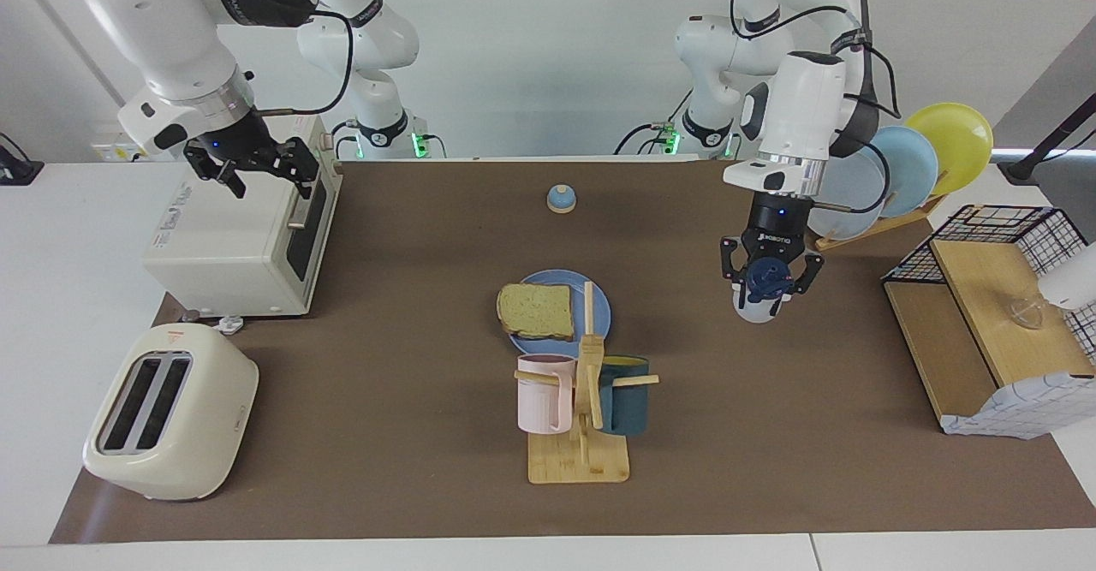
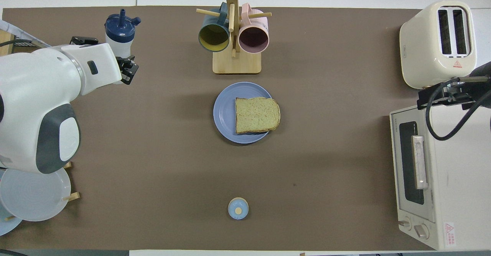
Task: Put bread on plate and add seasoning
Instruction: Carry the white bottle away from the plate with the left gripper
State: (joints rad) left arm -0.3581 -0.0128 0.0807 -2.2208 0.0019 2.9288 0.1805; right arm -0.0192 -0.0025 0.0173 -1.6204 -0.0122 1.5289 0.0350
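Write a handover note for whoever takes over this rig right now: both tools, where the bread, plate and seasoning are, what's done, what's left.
Left tool: shut on the seasoning bottle, upright, toward the left arm's end of the table; it is held clear of the table.
Right tool: open, waiting over the toaster oven.
Bread lies on the blue plate, mid-table, beside the mug rack.
Done: bread plated.
Left: likely only setting down the bottle; whether seasoning is on the bread cannot be told.

Open mat (image 1: 411, 237) surrounds the plate (image 1: 599, 297) on three sides. The mug rack (image 1: 586, 400) stands just beside it, on the side farther from the robots.
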